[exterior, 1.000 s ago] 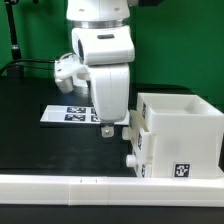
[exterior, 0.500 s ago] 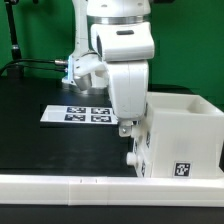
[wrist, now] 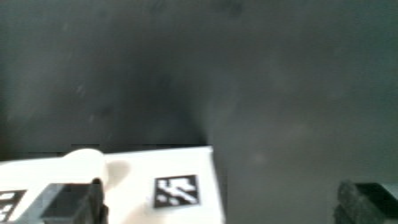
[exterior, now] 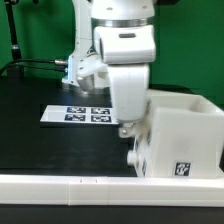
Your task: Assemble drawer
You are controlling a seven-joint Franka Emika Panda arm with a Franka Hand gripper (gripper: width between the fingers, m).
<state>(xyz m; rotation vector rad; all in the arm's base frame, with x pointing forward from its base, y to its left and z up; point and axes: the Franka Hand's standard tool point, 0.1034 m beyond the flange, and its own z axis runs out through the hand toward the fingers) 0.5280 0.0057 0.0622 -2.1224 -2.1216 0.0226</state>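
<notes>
The white drawer casing (exterior: 186, 128) stands at the exterior view's right, with a tag (exterior: 181, 169) on its front. A tray with a round knob (exterior: 131, 157) sits in its side that faces the exterior view's left. My gripper (exterior: 125, 128) hangs right at that side, just above the knob. In the wrist view the gripper (wrist: 221, 205) is open, with its dark fingers (wrist: 71, 205) far apart. Between them lies dark table and a white tagged tray face (wrist: 175, 190) with a knob (wrist: 82, 158). Nothing is held.
The marker board (exterior: 80, 112) lies flat on the black table, to the exterior view's left of the gripper. A low white border wall (exterior: 90, 186) runs along the front edge. A green wall stands behind.
The arm has moved toward the exterior view's right, from over the marker board up against the casing's knobbed side. The casing looks slightly shifted.
</notes>
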